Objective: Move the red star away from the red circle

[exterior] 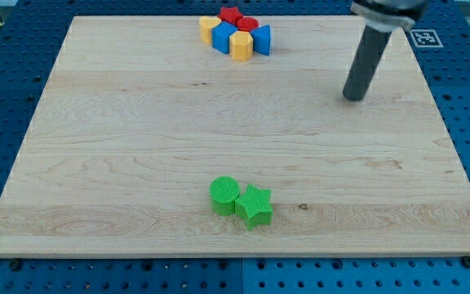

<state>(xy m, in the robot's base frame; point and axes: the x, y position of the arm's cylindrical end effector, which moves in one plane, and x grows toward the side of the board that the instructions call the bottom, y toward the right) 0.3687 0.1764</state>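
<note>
Blue pegboard is showing all around a pale wooden worktop (137,147) that is filling most of the view. No fingers on this rig, only a straight dark rod, so there is no open-or-closed state to tell. My tip (353,98) is sitting on the wood toward the view's upper right, well apart from every block and to the right of the top cluster.

Six blocks are crowding together at the view's top centre, touching or just beside one another. Red star (231,14) is lying at the back of that cluster, with the red circle (248,24) just beside it on the right; cannot tell if the two are touching. Yellow block (208,29), shape unclear, is sitting at the cluster's left, a blue block (223,38) next to it, a yellow block (241,46) at the front, and a blue block (261,39) at the right.

Near the view's bottom centre, a green circle (223,194) and a green star (254,205) are sitting side by side, touching, far from the tip.
</note>
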